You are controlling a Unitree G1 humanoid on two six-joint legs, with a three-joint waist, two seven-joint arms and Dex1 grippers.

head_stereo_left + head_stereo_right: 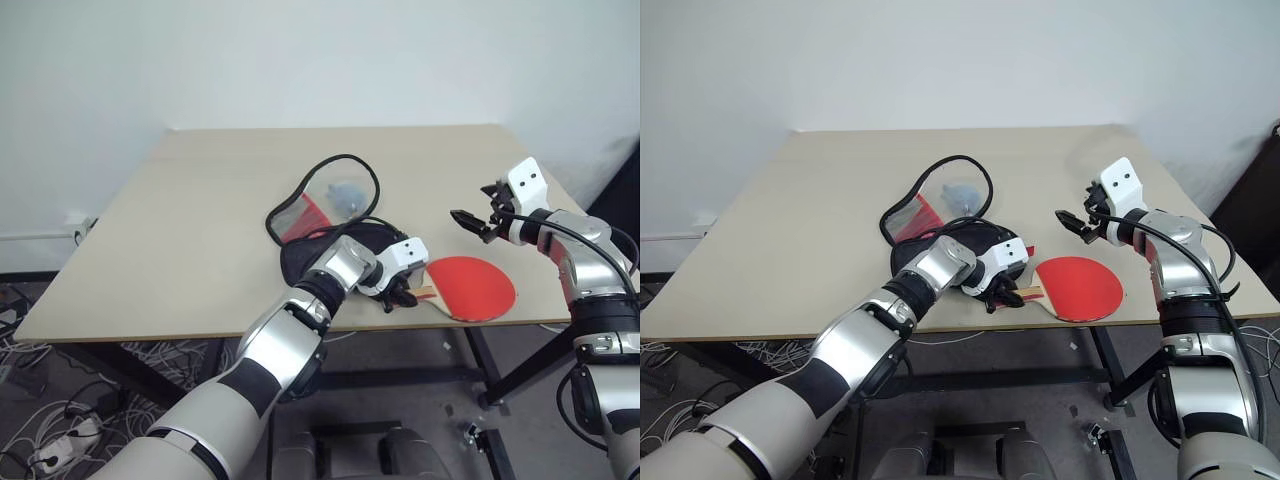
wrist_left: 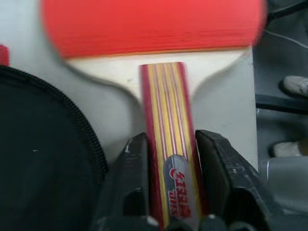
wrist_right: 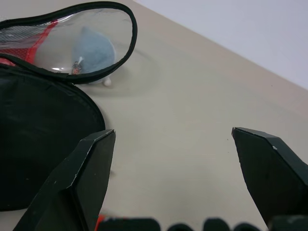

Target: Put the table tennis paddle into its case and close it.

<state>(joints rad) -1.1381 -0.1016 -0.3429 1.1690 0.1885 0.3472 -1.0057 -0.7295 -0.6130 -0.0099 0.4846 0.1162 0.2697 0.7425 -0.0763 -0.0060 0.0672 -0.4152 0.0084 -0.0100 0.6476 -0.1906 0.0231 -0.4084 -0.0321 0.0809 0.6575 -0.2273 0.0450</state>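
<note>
- While the paddle (image 1: 470,288) lies flat near the front edge of the table (image 1: 200,220), red face up, its round head sits in the lower right of the head camera's frame and its striped wooden handle (image 2: 168,144) points toward the frame's left, at the case.
- Left end effector (image 1: 400,296) reaches down over that handle; the left wrist view shows the two black fingers (image 2: 127,187) standing on either side of the wood, closed in against it, so it is grasping the paddle by the handle.
- Just left of the paddle in the head views rests the case (image 1: 310,255), its black fabric half flat on the table beneath the left wrist.
- Its other half, the flap (image 1: 325,200), stands raised behind it, a black zip rim around a clear window with red showing at one side.
- Behind that window, toward the middle of the table, sits a small grey-blue pouch (image 3: 94,53).
- Right end effector (image 1: 478,222) hangs above the table at the right of the frame, well apart from the paddle, its fingers (image 3: 77,178) spread wide and empty.
</note>
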